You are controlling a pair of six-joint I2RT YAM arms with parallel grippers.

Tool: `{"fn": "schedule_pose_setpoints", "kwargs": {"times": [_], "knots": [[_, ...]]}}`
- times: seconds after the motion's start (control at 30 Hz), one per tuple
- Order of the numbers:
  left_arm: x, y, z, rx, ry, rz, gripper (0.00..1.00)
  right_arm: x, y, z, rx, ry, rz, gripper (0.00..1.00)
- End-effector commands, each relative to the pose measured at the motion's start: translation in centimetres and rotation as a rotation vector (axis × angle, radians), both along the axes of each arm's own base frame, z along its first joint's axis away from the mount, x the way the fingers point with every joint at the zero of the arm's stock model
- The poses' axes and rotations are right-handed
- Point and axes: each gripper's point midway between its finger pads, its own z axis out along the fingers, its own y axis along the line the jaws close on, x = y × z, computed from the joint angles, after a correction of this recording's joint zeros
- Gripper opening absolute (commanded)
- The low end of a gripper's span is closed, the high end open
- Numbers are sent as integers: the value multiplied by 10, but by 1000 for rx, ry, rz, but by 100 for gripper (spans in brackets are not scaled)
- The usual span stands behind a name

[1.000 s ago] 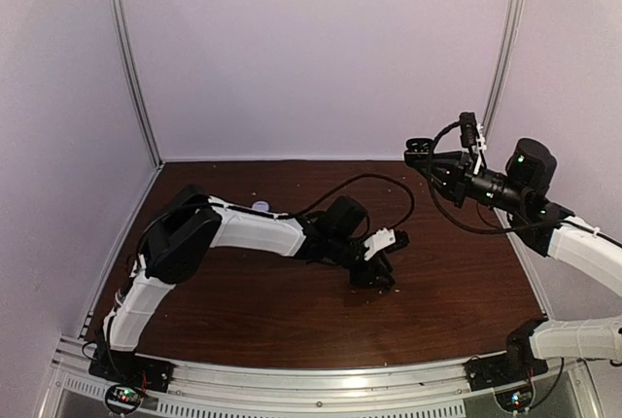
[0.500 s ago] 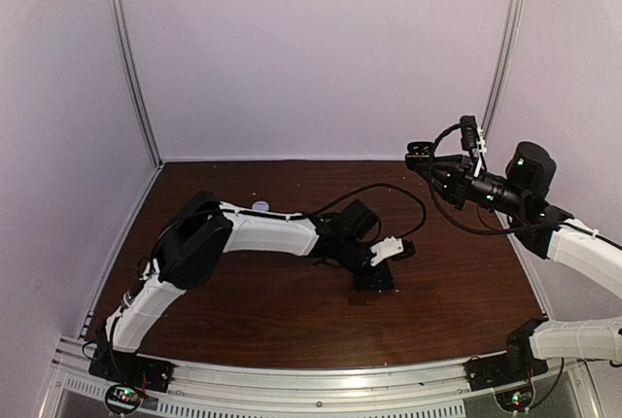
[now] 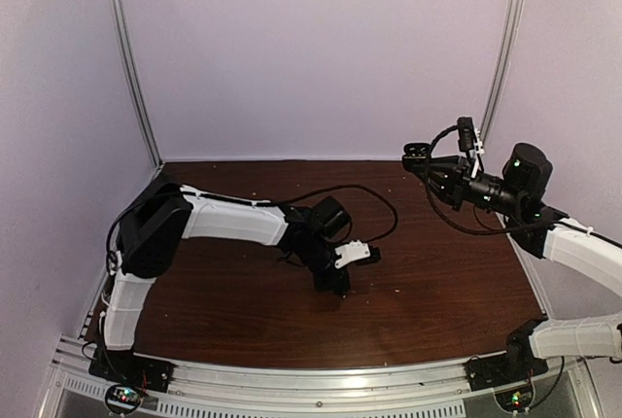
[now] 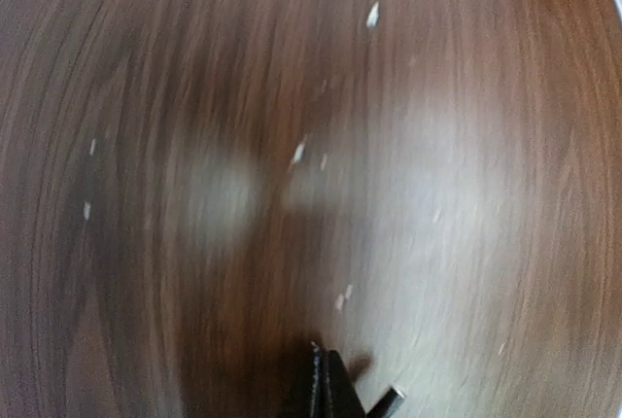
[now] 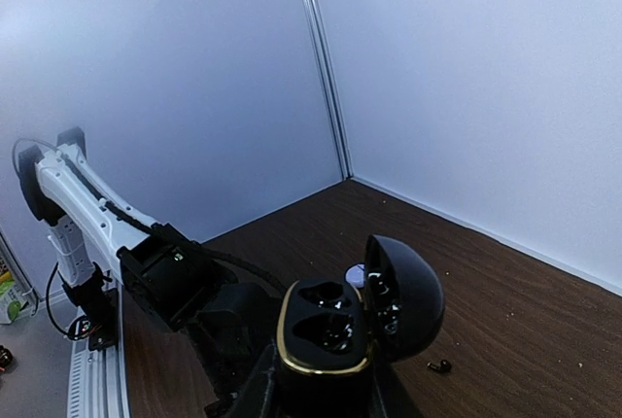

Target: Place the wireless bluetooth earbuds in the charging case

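Observation:
My right gripper (image 3: 420,156) is raised above the table's right side and shut on the charging case (image 5: 326,332), a round black case with a gold rim. Its lid (image 5: 403,296) is open and both wells look empty. In the right wrist view a tiny black earbud (image 5: 440,366) lies on the table beyond the case. A pale lilac round thing (image 5: 354,273) peeks out behind the case, mostly hidden. My left gripper (image 3: 335,280) is low over the table's middle; its fingers (image 4: 324,379) are pressed together with nothing seen between them. The left wrist view is blurred.
Pale crumb-like specks (image 4: 297,154) are scattered on the brown wooden table (image 3: 437,282). A black cable (image 3: 374,206) loops over the table behind the left wrist. White walls close in the back and sides, with metal posts (image 3: 131,68) at the corners.
My left arm has swung to the left, carrying its shut gripper across the table's middle. My right arm with the case has barely moved.

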Motion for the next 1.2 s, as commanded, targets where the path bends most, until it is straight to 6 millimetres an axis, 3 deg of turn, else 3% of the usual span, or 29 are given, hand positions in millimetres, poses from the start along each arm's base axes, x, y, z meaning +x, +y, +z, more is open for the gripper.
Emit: {"fn": "schedule_pose_setpoints", "kwargs": {"times": [0.0,0.13,0.23,0.3,0.37,0.5,0.67,0.77,0.93,1.17], "knots": [[4,73,-11,193,-48,54,4,-2,2,2,26,-18,33,0],[4,113,-16,288,-119,46,4,-1,4,1,32,-15,47,0],[18,122,-4,281,-182,84,8,-1,6,-1,32,-11,56,0],[33,120,8,256,-190,146,14,0,6,0,32,-11,60,0],[35,115,20,203,-186,167,21,0,6,0,32,-12,59,0],[23,102,53,-2,-233,105,37,0,7,-1,30,-9,61,0],[-3,84,94,-364,-290,28,45,-2,8,-2,33,-12,75,0],[-15,81,96,-506,-290,17,47,-2,8,-5,27,-6,74,0],[-21,83,80,-597,-314,14,46,-3,7,-5,14,-4,71,0],[-23,81,62,-614,-308,2,45,-3,7,-6,10,1,68,0]]}}
